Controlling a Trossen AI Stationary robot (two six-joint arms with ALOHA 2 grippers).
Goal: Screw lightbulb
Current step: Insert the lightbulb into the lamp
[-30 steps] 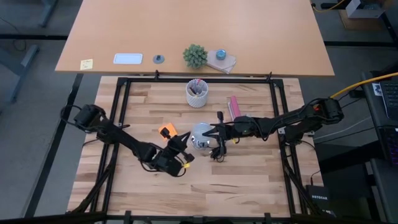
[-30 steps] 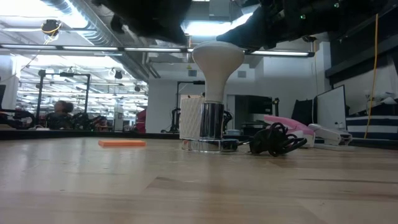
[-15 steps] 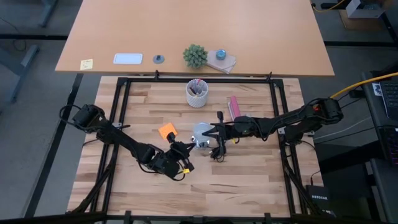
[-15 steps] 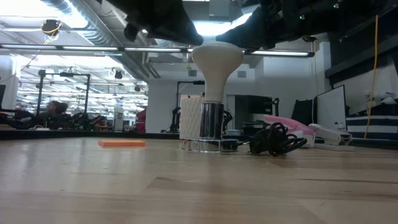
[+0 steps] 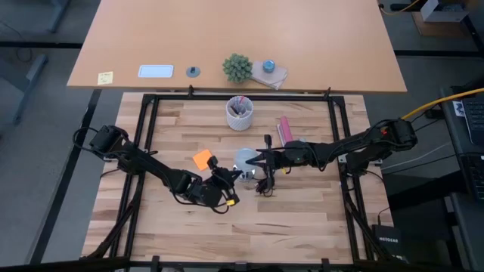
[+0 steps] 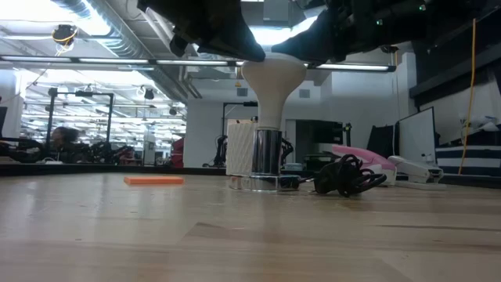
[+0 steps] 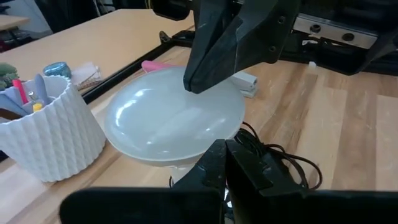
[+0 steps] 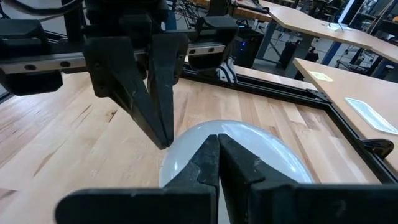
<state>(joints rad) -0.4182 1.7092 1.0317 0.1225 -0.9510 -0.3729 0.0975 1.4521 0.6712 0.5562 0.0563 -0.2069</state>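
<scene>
The white lightbulb (image 5: 246,160) stands upright, wide end up, its narrow base in the silvery fitting (image 6: 266,160) at the table's middle. My left gripper (image 5: 235,175) is shut, its tips at the dome's near-left edge (image 6: 252,55). From the right, my right gripper (image 5: 258,160), also shut, reaches the dome's top (image 6: 301,51). In the left wrist view my own shut fingers (image 7: 227,149) sit below the dome (image 7: 168,118). The right wrist view shows the right gripper's shut fingers (image 8: 219,140) over it. My left gripper touches the rim of the bulb's dome (image 8: 179,145) with its shut fingertips (image 8: 160,127), coming slanting from the table's near-left, almost level. The bulb stays upright in the fitting. My right gripper rests its shut fingertips (image 7: 208,68) on the top of the dome (image 7: 180,102), coming nearly level from the table's right.
The fitting's black cord (image 5: 265,185) lies bunched just right of the bulb. A white ribbed cup of pens (image 5: 240,112) stands behind it, an orange flat piece (image 5: 202,159) to its left, a pink object (image 5: 284,130) to its far right.
My left gripper has swung rightward and a little toward the near side and turned at the wrist, bringing its shut tips up to the dome's edge. The bulb has stayed upright in the fitting.
</scene>
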